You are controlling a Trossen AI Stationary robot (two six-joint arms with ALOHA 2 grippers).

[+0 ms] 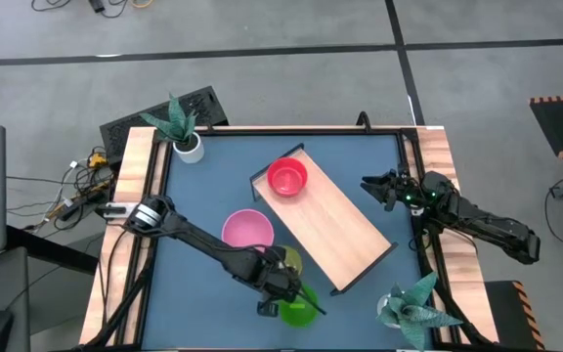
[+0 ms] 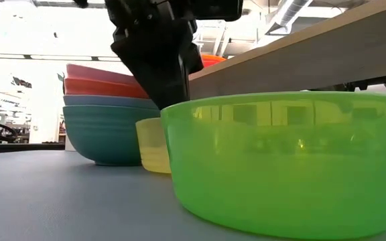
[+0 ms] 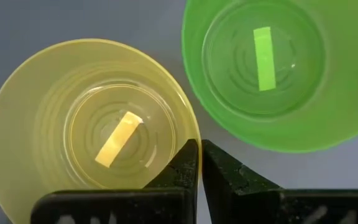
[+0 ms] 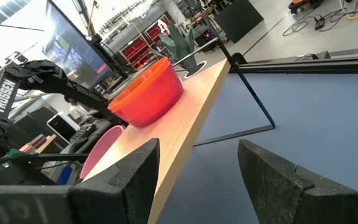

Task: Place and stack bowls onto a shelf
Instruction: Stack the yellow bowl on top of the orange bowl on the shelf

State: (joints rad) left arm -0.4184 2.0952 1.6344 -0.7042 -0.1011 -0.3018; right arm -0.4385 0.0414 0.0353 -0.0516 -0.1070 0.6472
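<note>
My left gripper is pinched shut on the rim of the small translucent yellow plastic bowl, one finger inside the wall and one outside, at the near edge of the table. My worry is the grip: it holds only a thin lip of smooth plastic, so as I lift, the bowl could swing, tilt or slip out.

Just beside it sits the round translucent green plastic bowl, so close that I cannot tell whether the rims touch; any sideways drag on the way up would likely knock it.

Farther in is the stack of larger bowls with a pink one on top, which my arm passes close by. A low carry could clip it.

Beyond lies the light wooden shelf with its thin black frame, a red plastic bowl already on its far end. Coming in too low, I could catch the edge.

My right gripper waits with fingers spread at the right side of the table.
</note>
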